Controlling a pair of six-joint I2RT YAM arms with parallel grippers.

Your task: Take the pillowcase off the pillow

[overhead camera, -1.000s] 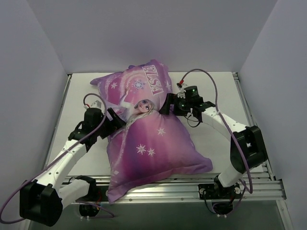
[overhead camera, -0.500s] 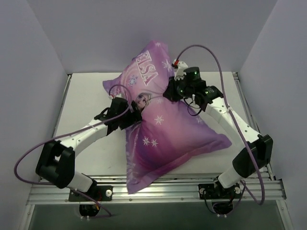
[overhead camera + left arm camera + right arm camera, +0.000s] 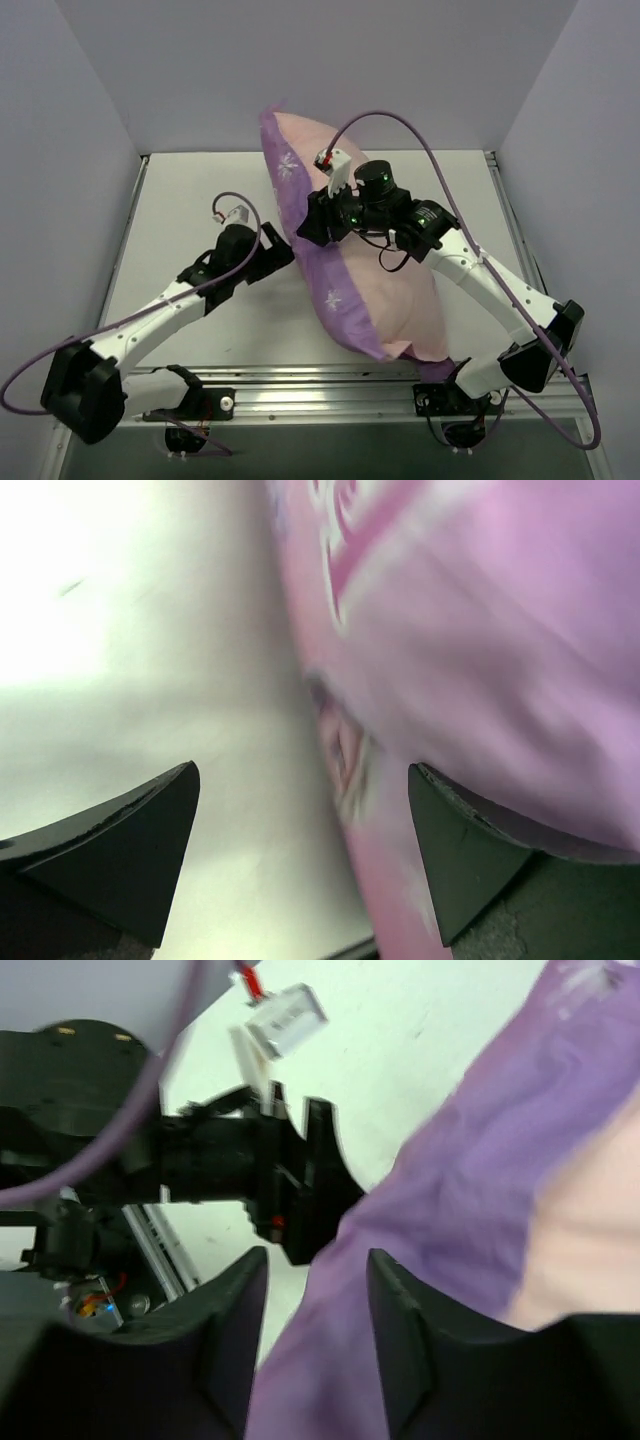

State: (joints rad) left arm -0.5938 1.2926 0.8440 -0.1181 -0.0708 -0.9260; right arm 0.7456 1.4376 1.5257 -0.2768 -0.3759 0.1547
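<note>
The pillowcase (image 3: 390,270) stands tipped up on its long edge across the table's middle. Its pale pink face is turned up and right, and a purple edge (image 3: 322,290) runs down its left side. The pillow is hidden inside it. My right gripper (image 3: 312,222) is at that purple edge; in the right wrist view its jaws (image 3: 315,1255) stand part-way apart with purple fabric (image 3: 440,1210) between them. My left gripper (image 3: 283,252) sits just left of the edge. Its jaws (image 3: 302,770) are wide open, with blurred pink fabric (image 3: 480,650) by the right finger (image 3: 470,860).
The white table (image 3: 190,200) is boxed in by pale walls at the back and both sides. An aluminium rail (image 3: 330,385) runs along the near edge. Purple cables loop over both arms, and the left arm's wrist (image 3: 220,1160) shows in the right wrist view.
The pillow has turned from printed face up onto its edge, pale pink side now showing. My right gripper moved left and up with it; my left gripper moved slightly right.
</note>
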